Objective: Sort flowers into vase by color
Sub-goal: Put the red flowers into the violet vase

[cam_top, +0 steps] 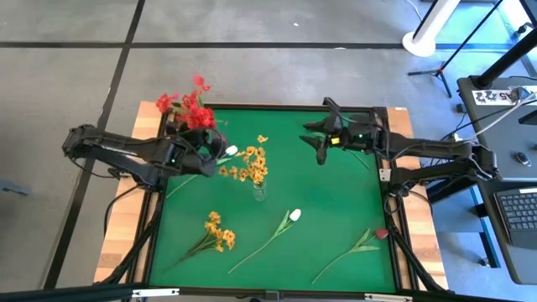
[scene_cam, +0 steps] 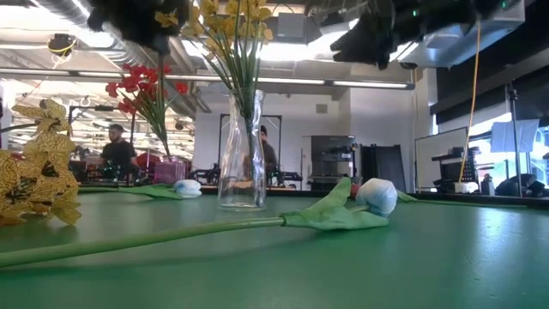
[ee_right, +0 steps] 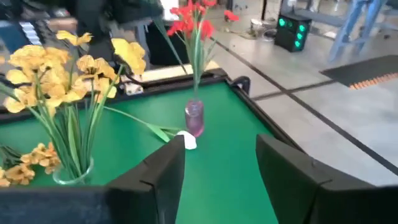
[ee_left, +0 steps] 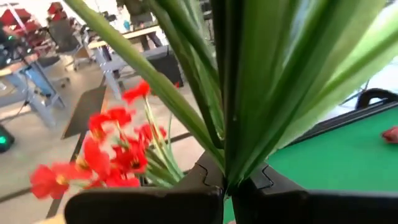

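Yellow flowers (cam_top: pixel 252 164) stand in a clear vase (cam_top: pixel 259 190) mid-counter; red flowers (cam_top: pixel 191 107) in a pink vase (ee_right: pixel 194 118) at the far left corner. Left end effector (cam_top: pixel 211 159) clamped on a green stem (ee_left: pixel 236 93). Right end effector (cam_top: pixel 317 141) parted, holding nothing, near the far edge. 3 sprays lie along the near edge of the counter (cam_top: pixel 336 201).

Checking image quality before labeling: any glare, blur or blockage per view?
Low view: bright ceiling lights behind the clear vase. Left wrist view: green leaves fill the frame, blurred; red flowers soft. High and right wrist views: evenly lit.
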